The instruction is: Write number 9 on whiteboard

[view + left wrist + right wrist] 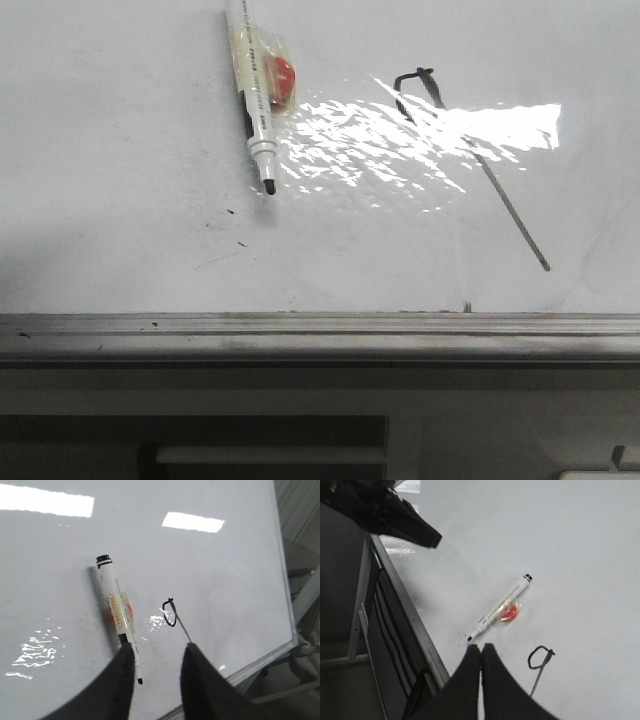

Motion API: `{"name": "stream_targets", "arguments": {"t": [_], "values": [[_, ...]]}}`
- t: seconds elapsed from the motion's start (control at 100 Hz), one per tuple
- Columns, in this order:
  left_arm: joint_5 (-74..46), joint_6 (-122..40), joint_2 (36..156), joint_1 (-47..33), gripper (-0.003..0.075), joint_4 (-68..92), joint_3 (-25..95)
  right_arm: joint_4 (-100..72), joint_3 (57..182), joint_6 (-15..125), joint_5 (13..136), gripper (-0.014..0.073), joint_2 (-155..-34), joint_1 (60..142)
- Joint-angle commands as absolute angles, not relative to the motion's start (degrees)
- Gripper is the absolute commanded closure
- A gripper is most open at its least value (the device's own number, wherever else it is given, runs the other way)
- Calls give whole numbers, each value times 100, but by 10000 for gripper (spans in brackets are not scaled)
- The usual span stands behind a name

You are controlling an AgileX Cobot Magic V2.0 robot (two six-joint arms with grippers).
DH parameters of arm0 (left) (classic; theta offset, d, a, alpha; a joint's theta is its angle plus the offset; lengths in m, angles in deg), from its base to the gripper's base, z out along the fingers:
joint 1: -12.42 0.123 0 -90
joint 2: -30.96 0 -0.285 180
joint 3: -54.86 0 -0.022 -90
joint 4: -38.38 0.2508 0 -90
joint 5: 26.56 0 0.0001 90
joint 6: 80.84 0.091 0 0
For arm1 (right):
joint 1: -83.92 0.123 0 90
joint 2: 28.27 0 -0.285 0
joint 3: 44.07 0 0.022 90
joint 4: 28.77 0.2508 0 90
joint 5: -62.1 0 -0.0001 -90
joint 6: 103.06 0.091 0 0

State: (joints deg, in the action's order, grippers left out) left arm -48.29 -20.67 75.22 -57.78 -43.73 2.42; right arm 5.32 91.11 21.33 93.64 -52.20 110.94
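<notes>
Front view: number 9 [470,160] right of marker [256,100]

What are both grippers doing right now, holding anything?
Left gripper: open, empty, above the whiteboard; the marker lies loose on the board.
Right gripper: shut, fingertips together, holding nothing.

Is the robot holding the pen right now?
No. The pen lies loose on the whiteboard. The left gripper is open above it, and the right gripper is shut on nothing.
</notes>
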Motion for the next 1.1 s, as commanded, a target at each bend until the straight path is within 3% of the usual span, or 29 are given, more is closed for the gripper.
{"name": "stream_targets", "arguments": {"t": [0.0, 0.24, 0.9, 0.99, 1.09], "values": [[-4944, -1995, 6893, -5930, 741, -4276, 94, 614, 8716, 2157, 8711, 655, -4812, 11082], [-4772, -1993, 6079, -5930, 741, -4276, -399, 614, 8233, 2157, 8736, 655, -4164, 11082], [-5264, -2003, 6013, -5878, 741, -4402, -649, 614, 8187, 2157, 8735, 655, -4176, 11082], [-5463, -2003, 6013, -5600, 741, -3559, -750, 614, 8187, 2157, 8727, 655, -4176, 11082], [-5202, -2180, 6013, -5055, 741, -1027, -1062, 614, 8187, 2157, 8727, 655, -4176, 11082]]}}
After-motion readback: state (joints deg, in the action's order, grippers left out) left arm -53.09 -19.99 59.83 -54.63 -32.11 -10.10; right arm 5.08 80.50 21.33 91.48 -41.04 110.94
